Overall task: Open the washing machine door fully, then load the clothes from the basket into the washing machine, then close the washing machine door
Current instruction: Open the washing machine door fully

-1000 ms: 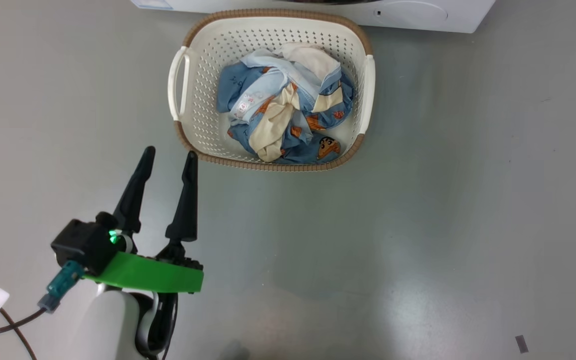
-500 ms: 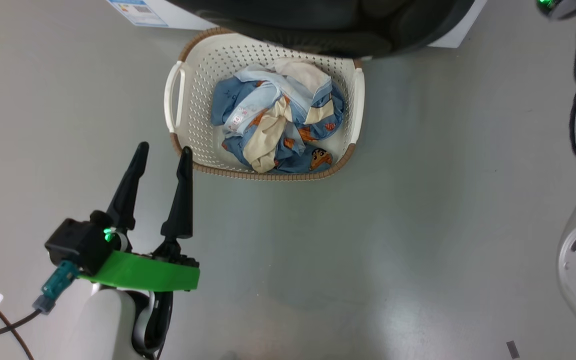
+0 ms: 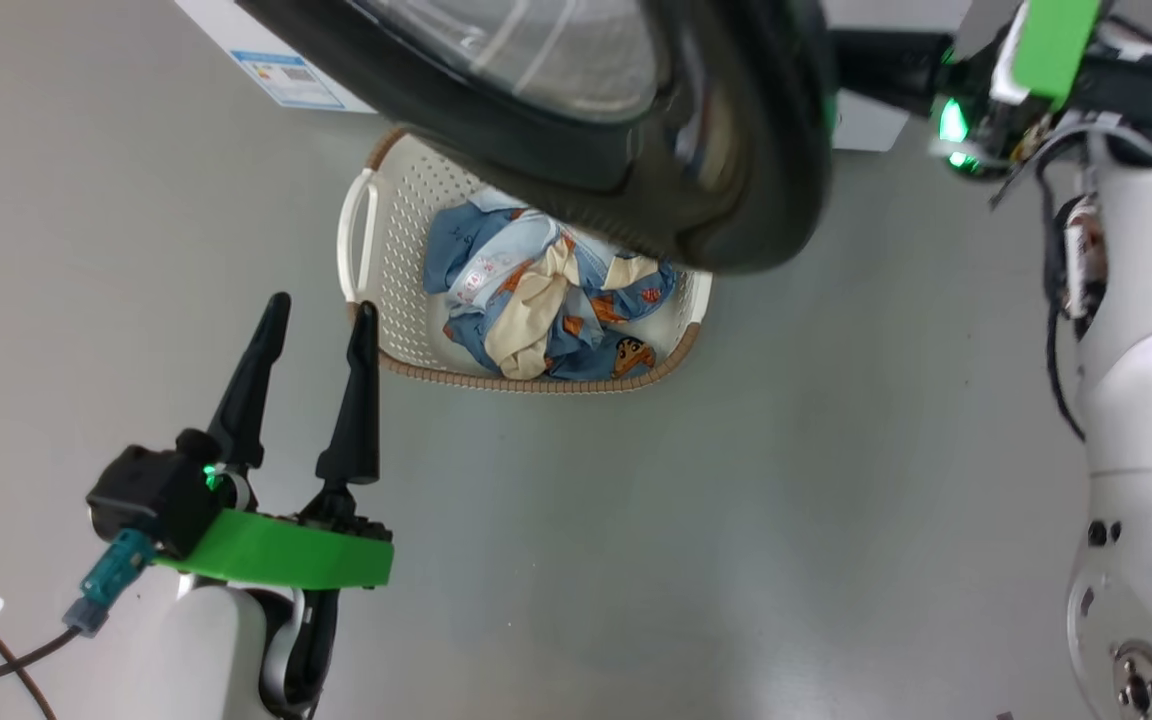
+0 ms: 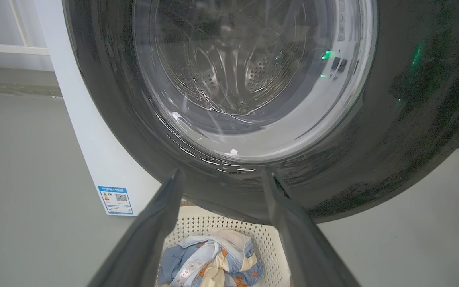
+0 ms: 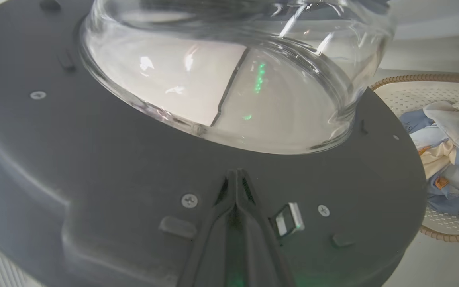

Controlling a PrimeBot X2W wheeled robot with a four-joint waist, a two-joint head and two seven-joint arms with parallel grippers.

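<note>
Now, your right end effector (image 5: 236,175) is pinched together, its tips at the inner face of the washing machine door (image 5: 94,159). At 12 o'clock in the head view, that door overhangs the basket (image 3: 406,320) of clothes (image 3: 536,300). Your left end effector (image 3: 322,302), at 8 o'clock, gapes wide and empty.

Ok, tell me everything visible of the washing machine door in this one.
The washing machine door is round: wide glossy black rim, bulging clear glass bowl, matt dark grey plastic inner face with screws and a metal latch. It stands swung out over the basket's far end. The shut right tool seems to touch the inner face beside the latch.
</note>
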